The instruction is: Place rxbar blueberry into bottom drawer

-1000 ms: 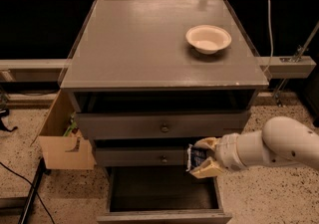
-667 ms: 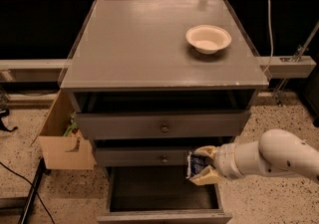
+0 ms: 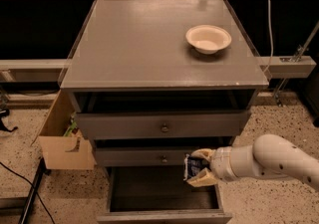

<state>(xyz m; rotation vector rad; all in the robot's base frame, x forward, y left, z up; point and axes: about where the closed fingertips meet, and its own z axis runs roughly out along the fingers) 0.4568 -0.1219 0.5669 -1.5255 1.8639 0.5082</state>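
Lower now than a second ago, the gripper (image 3: 197, 169) dips toward the open bottom drawer (image 3: 149, 191), arm reaching in from 3 o'clock.
Cream fingers are clamped on the rxbar blueberry (image 3: 191, 166), held on edge above the drawer's 2 o'clock corner. I judge the bar light, slightly bendy and slick in its foil wrapper, best pinched across its flat faces. Matte gray cabinet (image 3: 149, 44), dark shallow drawer box; a round cream bowl (image 3: 208, 38) sits up at 12 o'clock.
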